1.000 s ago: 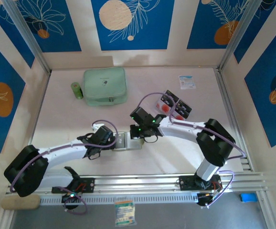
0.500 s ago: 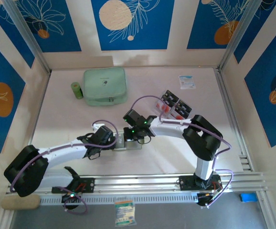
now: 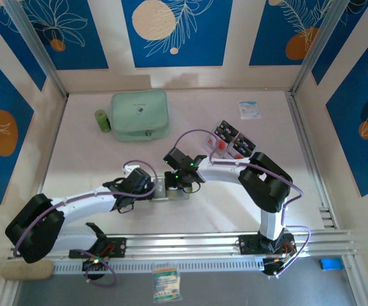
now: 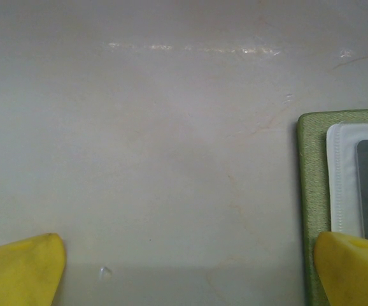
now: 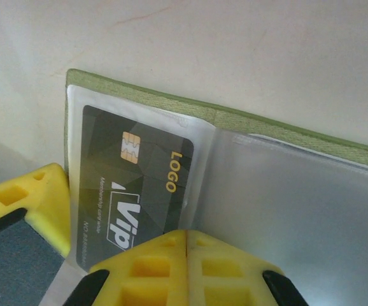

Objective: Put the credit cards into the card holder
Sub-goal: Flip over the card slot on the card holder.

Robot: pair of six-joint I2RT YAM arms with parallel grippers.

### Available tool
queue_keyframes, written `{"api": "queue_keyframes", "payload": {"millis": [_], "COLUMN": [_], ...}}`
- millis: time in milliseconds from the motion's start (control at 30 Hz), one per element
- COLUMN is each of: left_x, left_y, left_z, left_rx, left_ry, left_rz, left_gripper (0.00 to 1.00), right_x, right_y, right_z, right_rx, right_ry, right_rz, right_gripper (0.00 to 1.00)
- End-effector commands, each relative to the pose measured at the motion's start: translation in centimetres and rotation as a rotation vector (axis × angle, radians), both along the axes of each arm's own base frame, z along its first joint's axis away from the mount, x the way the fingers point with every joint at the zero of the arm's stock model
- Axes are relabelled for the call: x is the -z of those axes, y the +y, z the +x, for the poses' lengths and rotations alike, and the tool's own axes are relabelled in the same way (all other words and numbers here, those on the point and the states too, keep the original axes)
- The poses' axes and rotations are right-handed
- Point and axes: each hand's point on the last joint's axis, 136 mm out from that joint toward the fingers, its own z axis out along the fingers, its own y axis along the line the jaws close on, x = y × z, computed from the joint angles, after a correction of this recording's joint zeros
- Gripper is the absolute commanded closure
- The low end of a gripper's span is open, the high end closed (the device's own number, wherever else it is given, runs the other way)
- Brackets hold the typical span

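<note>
Pressing its closed fingertips to the near edge of a black VIP card, the right gripper worked over the open card holder. The holder lay flat at the middle of the table, somewhat toward the near edge. The card sat under the clear sleeve of one half of the holder, nearly home by the look of it, and the sleeve beside it looked empty. Nothing showed between the jaws themselves.

The left gripper stood with its jaws spread wide and held nothing. One yellow finger was over the holder's olive border and the other over bare table; whether it pressed down could not be told.

By that reckoning one card was lodged, and a clear pack with black labels and red round things in it lay toward the right edge, just beyond the right arm's forearm and well apart from the holder.

Room was ample. Bare surface stretched from the holder toward the left edge, and between the holder and the metal rail along the near edge. A mint zip case and a small green cylinder kept to the far-left corner, and a white-and-blue paper packet lay near the far-right corner, all clear of the holder.
</note>
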Motion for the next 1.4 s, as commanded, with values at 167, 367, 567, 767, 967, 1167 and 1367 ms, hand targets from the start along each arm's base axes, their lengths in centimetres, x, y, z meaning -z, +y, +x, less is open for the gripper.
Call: {"api": "queue_keyframes", "payload": {"millis": [167,367,567,767,967,1167,1367], "left_x": [0.0,0.1,0.1,-0.1,-1.3,-3.7,-4.9], "left_y": [0.1,0.1,0.1,0.0,-0.2,-0.8,-1.8], "left_z": [0.2,0.2,0.2,0.2,0.5,1.4,1.9], "left_rx": [-0.007,-0.007,-0.009,-0.007,-0.01,-0.002,0.013], "left_ry": [-0.002,-0.001,-0.002,-0.004,-0.028,-0.074,-0.083], "left_rz": [-0.009,-0.008,-0.01,-0.015,-0.031,-0.058,-0.095], "left_gripper": [0.0,0.0,0.0,0.0,0.0,0.0,0.0], "right_x": [0.1,0.1,0.3,0.4,0.5,1.1,1.4], "right_y": [1.4,1.8,2.3,2.3,2.2,1.8,1.8], "right_z": [-0.4,-0.5,-0.7,-1.1,-1.3,-1.3,-1.4], "right_rx": [-0.02,-0.024,-0.023,-0.007,0.008,0.024,0.037], "right_ry": [0.034,0.038,0.058,0.083,0.096,0.103,0.114], "right_rz": [0.027,0.031,0.046,0.067,0.07,0.056,0.063], "right_gripper": [1.0,1.0,1.0,1.0,1.0,1.0,1.0]}}
